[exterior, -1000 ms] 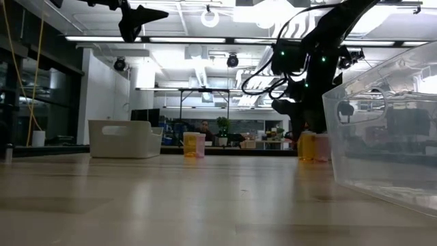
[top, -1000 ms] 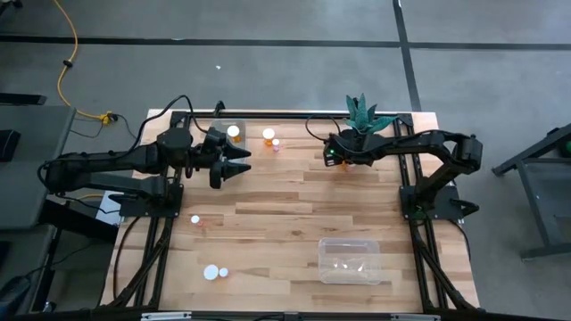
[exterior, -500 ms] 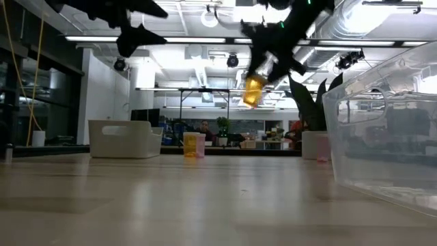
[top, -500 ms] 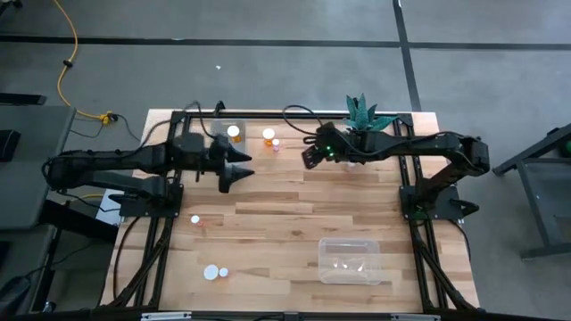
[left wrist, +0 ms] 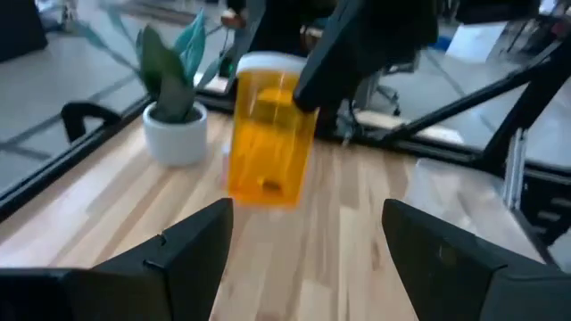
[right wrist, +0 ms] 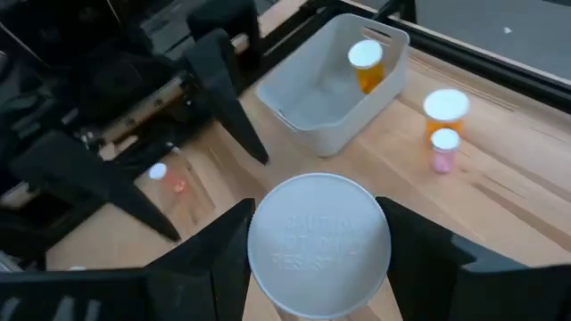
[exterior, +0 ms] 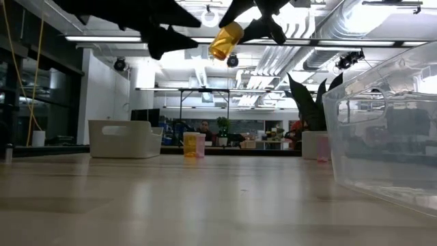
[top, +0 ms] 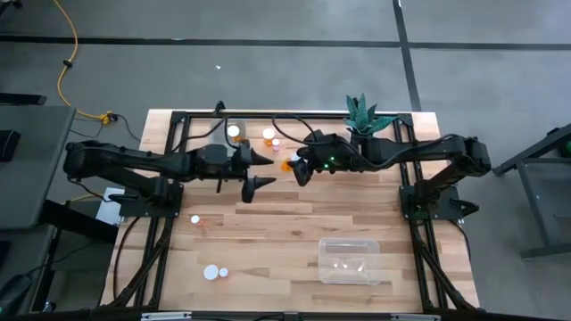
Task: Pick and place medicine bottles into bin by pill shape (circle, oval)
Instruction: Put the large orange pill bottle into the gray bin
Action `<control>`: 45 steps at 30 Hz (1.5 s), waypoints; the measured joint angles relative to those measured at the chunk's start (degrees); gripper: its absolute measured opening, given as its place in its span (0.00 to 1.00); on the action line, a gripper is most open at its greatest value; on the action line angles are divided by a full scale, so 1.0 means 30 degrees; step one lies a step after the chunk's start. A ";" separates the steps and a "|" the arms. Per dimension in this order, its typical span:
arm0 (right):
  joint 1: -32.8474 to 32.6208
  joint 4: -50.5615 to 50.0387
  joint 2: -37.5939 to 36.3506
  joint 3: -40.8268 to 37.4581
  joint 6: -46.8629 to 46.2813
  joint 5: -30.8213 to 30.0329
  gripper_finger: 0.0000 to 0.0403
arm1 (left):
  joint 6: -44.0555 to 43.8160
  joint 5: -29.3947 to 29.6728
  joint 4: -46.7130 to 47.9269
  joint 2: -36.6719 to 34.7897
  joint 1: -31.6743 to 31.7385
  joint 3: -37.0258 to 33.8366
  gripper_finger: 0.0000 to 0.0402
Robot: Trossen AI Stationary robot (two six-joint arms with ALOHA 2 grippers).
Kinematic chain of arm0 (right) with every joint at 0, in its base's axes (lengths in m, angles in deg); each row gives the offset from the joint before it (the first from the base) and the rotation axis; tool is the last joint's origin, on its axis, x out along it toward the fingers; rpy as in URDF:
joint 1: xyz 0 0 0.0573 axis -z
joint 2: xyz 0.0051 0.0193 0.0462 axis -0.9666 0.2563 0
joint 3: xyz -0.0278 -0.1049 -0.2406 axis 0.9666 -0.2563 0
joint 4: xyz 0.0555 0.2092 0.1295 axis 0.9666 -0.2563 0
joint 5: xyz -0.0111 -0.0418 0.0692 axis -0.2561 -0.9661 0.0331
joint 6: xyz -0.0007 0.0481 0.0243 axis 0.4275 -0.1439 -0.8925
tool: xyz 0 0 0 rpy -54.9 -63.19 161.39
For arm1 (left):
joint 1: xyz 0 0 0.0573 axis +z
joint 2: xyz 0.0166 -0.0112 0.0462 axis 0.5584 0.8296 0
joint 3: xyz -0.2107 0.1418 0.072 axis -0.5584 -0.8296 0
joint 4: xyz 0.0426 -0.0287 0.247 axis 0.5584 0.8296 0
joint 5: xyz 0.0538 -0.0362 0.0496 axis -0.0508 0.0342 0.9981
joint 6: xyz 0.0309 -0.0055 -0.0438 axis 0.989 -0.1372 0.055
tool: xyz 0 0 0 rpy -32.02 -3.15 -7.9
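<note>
High view: the right gripper is clamped on an amber medicine bottle above the table; the left gripper faces it, fingers spread. Low view: bottle aloft, tilted. Left wrist view — bottle just ahead, between the parted fingers.

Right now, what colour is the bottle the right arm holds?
Amber-orange bottle with a white cap, clearest in the left wrist view.
</note>
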 joint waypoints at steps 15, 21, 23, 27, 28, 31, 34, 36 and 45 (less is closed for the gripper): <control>-0.0510 0.0457 0.0286 -0.0007 0.0286 0.1068 0.48 | 0.2003 0.0535 0.2336 0.3337 -0.0129 0.3909 0.69; -0.0641 0.1232 0.0289 -0.0007 0.0546 0.1282 0.48 | 0.2191 0.0369 0.2292 0.3341 -0.0080 0.3976 0.69; -0.0654 0.1239 0.0289 -0.0007 0.0546 0.1328 0.48 | 0.2205 -0.0069 0.1826 0.3347 -0.0073 0.3970 0.69; -0.0677 0.1482 0.0289 -0.0007 0.1056 0.1377 0.48 | 0.1897 -0.0563 0.1537 0.3347 -0.0073 0.3977 0.69; -0.0670 0.1589 0.0289 -0.0007 0.1071 0.1398 0.48 | 0.1854 -0.0571 0.1544 0.3347 -0.0073 0.3975 0.69; -0.0663 0.1546 0.0289 -0.0007 0.1088 0.1496 0.48 | 0.1826 -0.0614 0.1609 0.3347 -0.0073 0.3977 0.69; -0.0663 0.1720 0.0289 -0.0007 0.1524 0.1504 0.48 | 0.1663 -0.0621 0.1609 0.3347 -0.0073 0.3970 0.67; -0.0663 0.1952 0.0289 -0.0007 0.1545 0.1645 0.48 | 0.1630 -0.0621 0.1609 0.3347 -0.0073 0.3970 0.66; -0.0655 0.2215 0.0289 -0.0007 0.2040 0.1821 0.48 | 0.1484 -0.0628 0.1631 0.3347 -0.0102 0.3970 0.55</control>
